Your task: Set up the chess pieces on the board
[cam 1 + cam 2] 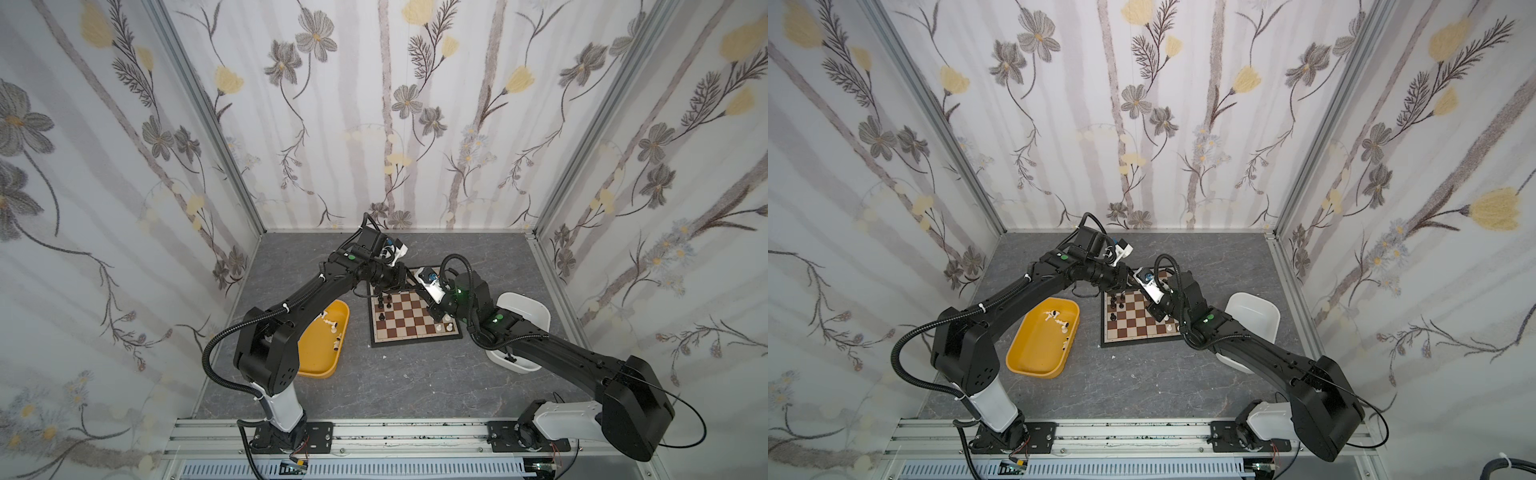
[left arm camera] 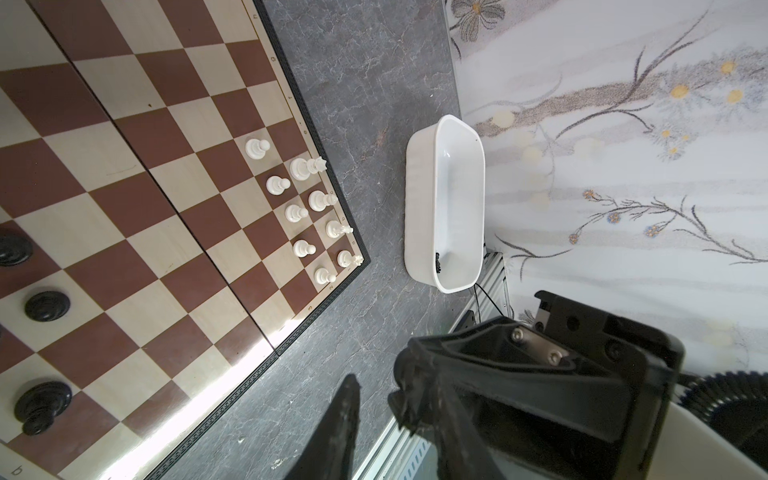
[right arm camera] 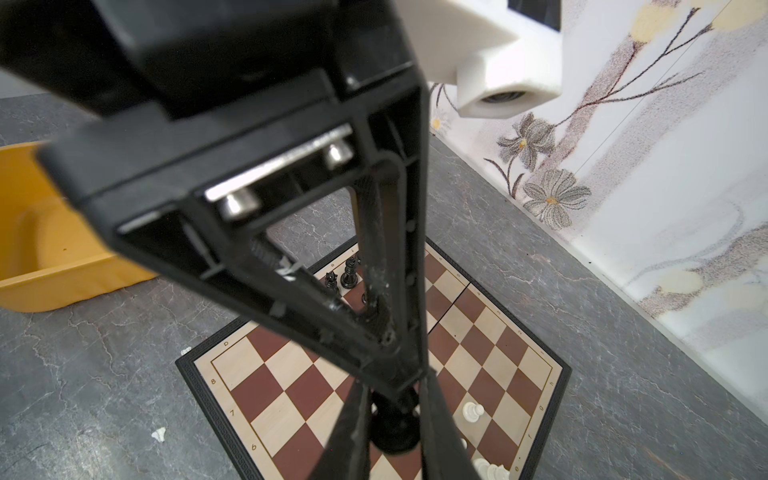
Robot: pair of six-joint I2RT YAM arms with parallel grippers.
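The board (image 1: 415, 330) (image 1: 1142, 330) lies mid-table. Black chess pieces (image 1: 384, 301) (image 2: 45, 305) stand along its left side and white ones (image 1: 444, 326) (image 2: 307, 208) along its right. Over the right part of the board my right gripper (image 3: 395, 417) (image 1: 436, 315) is shut on a black piece (image 3: 395, 438). My left gripper (image 3: 405, 376) (image 2: 380, 392) reaches down onto the top of that same piece. Its jaws are drawn narrow, and the left wrist view shows a gap beside one finger (image 2: 347, 415).
A yellow tub (image 1: 320, 361) left of the board holds several white pieces (image 1: 332, 326). A white tub (image 1: 525, 309) (image 2: 449, 199) at the right holds a black piece (image 2: 437, 262). Both arms cross above the board's far side.
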